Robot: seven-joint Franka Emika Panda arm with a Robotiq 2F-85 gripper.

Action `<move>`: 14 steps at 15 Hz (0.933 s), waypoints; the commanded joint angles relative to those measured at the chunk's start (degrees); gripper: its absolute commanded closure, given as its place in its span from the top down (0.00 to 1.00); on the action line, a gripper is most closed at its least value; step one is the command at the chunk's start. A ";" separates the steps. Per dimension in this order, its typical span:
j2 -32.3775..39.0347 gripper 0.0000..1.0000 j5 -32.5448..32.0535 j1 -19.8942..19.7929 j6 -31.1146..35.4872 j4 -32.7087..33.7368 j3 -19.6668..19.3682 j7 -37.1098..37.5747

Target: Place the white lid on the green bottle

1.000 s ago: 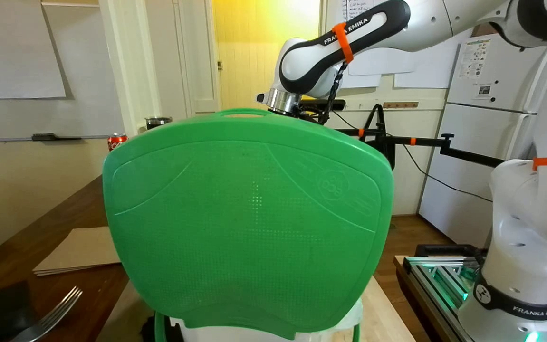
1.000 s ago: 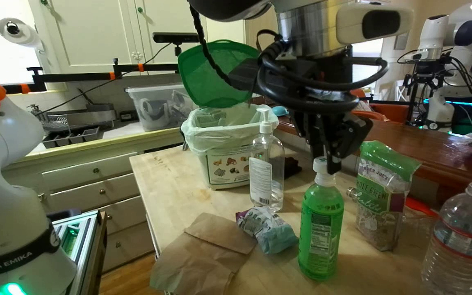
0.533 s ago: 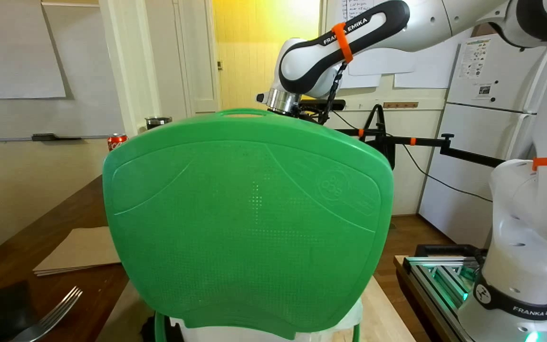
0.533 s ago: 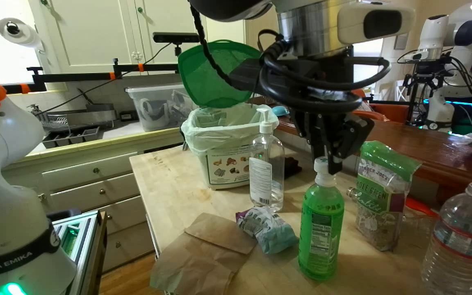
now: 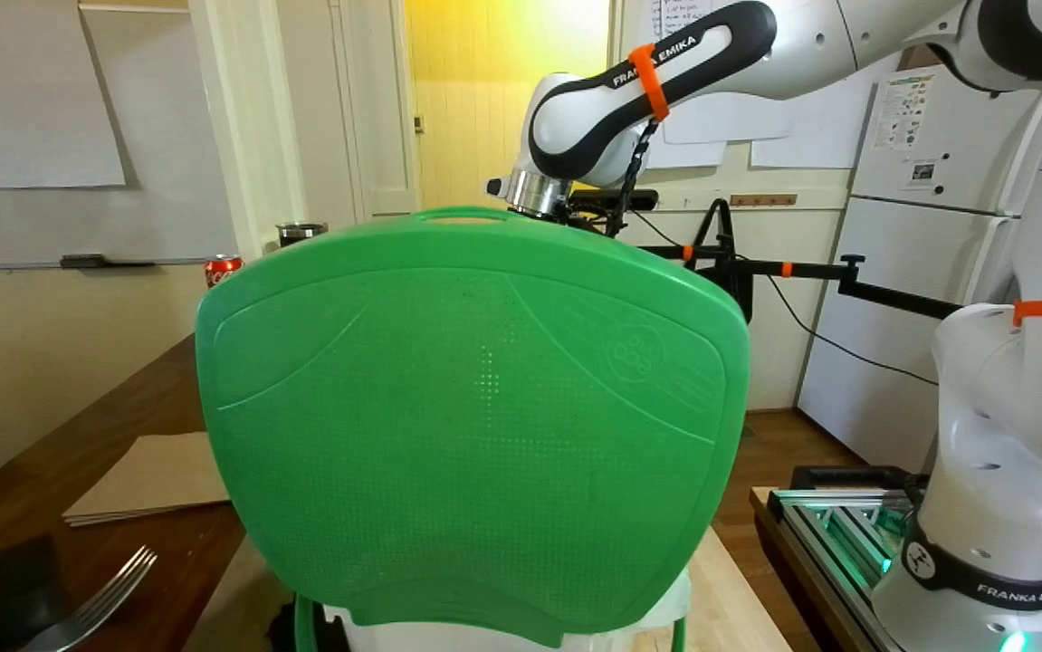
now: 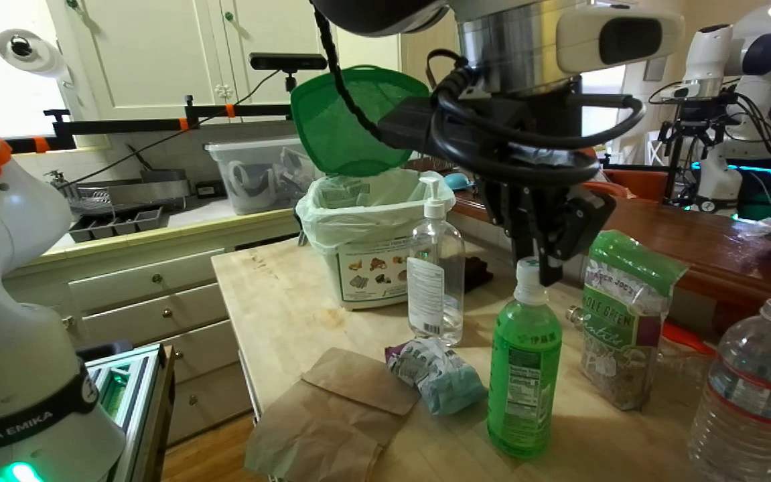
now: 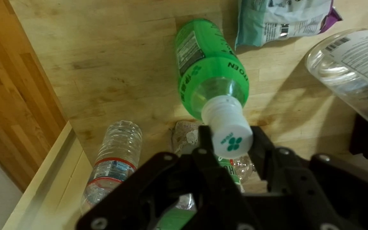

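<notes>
White lid (image 7: 232,142) is clamped in the jaws, one on each side, at the top of the neck (image 7: 220,107) of the green ITO EN bottle (image 6: 524,381), upright on the desk (image 6: 278,301). Side grip makes sense to me: underside left free to meet the neck. Can't tell whether it's seated or only resting there; my read is final alignment, release not yet due. Nothing else braces the bottle, so I'd push straight down, since an off-axis shove could tip it. Neighbours: clear pump bottle (image 6: 435,281) to its left on the far side, lentil bag (image 6: 626,328) to its right, also far side, so straight up looks the safest exit. In an exterior view the raised bin lid (image 5: 475,426) blocks the bottle, so I'm leaning on the wrist view.
</notes>
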 commanded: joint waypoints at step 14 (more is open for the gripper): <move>1.19 0.58 -0.42 -0.12 -0.19 0.68 0.05 0.05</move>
